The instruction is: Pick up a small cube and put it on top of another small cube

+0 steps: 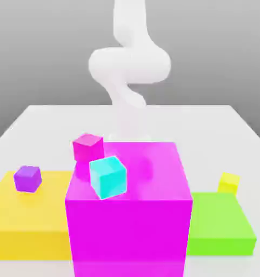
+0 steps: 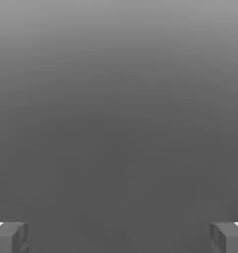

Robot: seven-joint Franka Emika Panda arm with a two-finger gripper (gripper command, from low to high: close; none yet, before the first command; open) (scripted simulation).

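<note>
The small yellow cube [image 1: 229, 183] sits on the table at the exterior view's right, just behind the flat green block [image 1: 218, 224]. The small magenta-pink cube [image 1: 88, 147] lies left of centre, beside the far left corner of the very large magenta block [image 1: 129, 222]. My white arm [image 1: 129, 65] rises at the back of the table, and its lower end drops behind that large block. In the hand view my gripper [image 2: 119, 237] is open: its two grey fingertips [image 2: 9, 237] stand far apart with only a plain grey background between them.
A cyan cube [image 1: 107, 177] shows at the large magenta block's front left top edge. A purple cube [image 1: 27, 178] rests on the wide flat yellow block [image 1: 24, 219] at the left. The white table [image 1: 45, 121] stretches behind them.
</note>
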